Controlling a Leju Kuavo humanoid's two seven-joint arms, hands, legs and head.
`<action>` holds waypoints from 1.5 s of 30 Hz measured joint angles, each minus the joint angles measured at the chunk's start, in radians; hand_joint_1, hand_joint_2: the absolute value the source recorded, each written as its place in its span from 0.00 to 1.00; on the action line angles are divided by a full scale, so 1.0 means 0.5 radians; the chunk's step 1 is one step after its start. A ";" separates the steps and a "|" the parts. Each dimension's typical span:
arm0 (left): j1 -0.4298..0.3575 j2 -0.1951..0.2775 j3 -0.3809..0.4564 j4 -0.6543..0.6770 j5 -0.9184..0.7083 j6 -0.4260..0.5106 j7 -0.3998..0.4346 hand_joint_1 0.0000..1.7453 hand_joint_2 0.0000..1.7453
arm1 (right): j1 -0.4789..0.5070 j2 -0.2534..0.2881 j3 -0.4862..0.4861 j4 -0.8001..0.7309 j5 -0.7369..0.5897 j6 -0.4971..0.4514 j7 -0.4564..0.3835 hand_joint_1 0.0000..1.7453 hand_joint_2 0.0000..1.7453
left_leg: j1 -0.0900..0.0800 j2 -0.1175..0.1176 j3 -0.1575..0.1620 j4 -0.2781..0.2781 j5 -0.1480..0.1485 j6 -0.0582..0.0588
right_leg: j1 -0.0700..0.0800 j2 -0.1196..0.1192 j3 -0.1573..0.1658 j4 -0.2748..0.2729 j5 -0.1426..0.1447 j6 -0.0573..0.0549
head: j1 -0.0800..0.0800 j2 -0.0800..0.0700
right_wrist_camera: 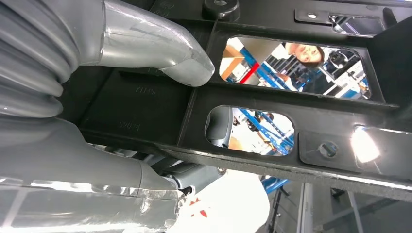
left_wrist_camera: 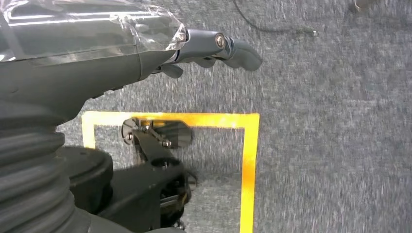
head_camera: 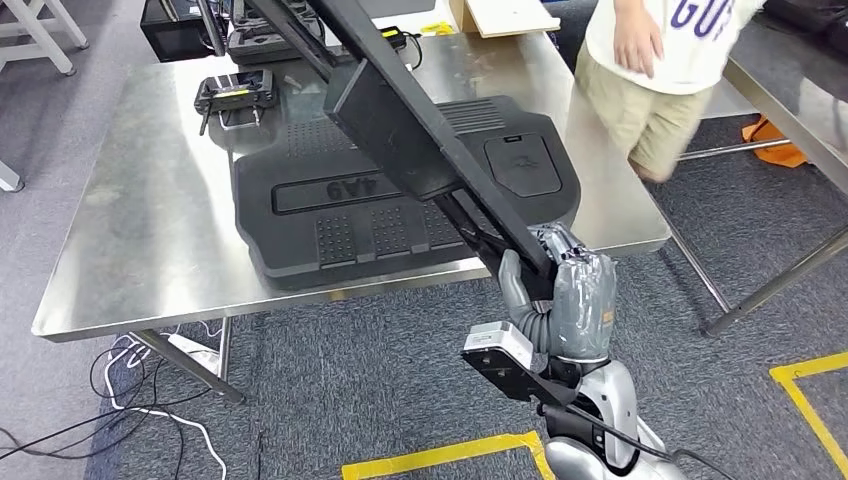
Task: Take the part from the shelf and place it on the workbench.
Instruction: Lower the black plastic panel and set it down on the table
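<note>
Head view: steel workbench [head_camera: 130,230], grey carpet [head_camera: 350,400].

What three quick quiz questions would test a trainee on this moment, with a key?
1. True or false: the right hand grips a long black part.
2. What lies flat on the metal workbench? A) a black panel B) a blue box C) a red tray
3. Where does the left hand hang: over the floor or the workbench?

Key: 1 true. 2 A, the black panel. 3 Over the floor.
</note>
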 joint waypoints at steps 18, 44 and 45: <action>-0.008 0.003 0.000 0.000 -0.003 0.004 0.011 0.00 1.00 | -0.128 -0.039 0.012 0.062 -0.042 0.000 0.018 1.00 1.00 | 0.010 0.000 -0.036 -0.023 0.068 0.067 | -0.006 0.000 0.024 0.218 -0.180 0.046 | -0.016 0.000; -0.018 0.005 0.000 -0.001 -0.027 -0.002 0.026 0.00 1.00 | -0.360 -0.129 0.127 0.226 -0.003 0.001 0.210 1.00 1.00 | -0.024 0.002 -0.179 0.048 0.102 0.032 | 0.008 -0.001 0.158 0.003 -0.128 -0.015 | -0.026 0.000; -0.019 0.005 0.000 -0.001 -0.027 -0.002 0.026 0.00 1.00 | -0.368 -0.134 0.132 0.231 -0.005 0.001 0.218 1.00 1.00 | -0.020 0.000 -0.163 0.037 0.113 0.042 | 0.007 -0.001 0.165 0.011 -0.136 -0.005 | -0.027 0.000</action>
